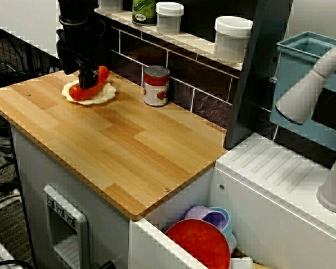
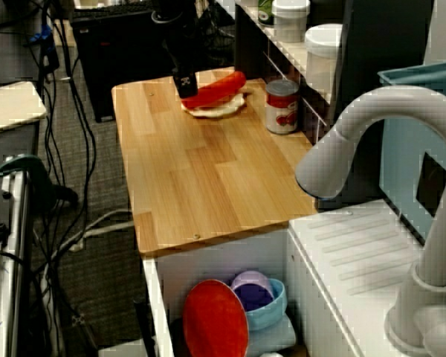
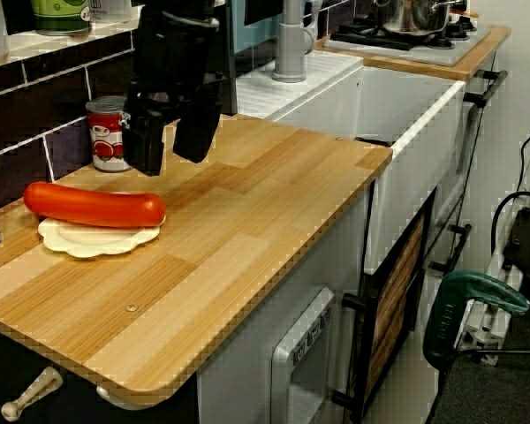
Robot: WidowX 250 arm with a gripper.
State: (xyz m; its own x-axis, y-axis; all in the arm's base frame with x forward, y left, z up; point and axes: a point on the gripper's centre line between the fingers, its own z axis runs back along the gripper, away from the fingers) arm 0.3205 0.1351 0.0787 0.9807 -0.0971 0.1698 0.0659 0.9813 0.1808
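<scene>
A long red sausage (image 3: 93, 205) lies across a small white plate (image 3: 97, 240) at the far end of the wooden counter (image 3: 247, 203). My black gripper (image 3: 170, 150) hangs just above and behind it, open, with bare wood showing between its two fingers (image 3: 146, 146). In the view facing the tiled wall the gripper (image 1: 88, 81) covers the sausage's middle, and red ends (image 1: 103, 73) show on either side over the plate (image 1: 103, 95). From over the tap, the gripper (image 2: 184, 83) sits at the sausage's (image 2: 219, 88) left end. I cannot tell whether a finger touches it.
A red-labelled can (image 1: 157, 85) stands by the tiled wall, right of the plate. White jars (image 1: 232, 36) line the shelf above. A grey tap (image 2: 372, 149) and a blue rack (image 1: 308, 84) are at the sink side. A red dish (image 1: 201, 244) and bowls sit in the opening below.
</scene>
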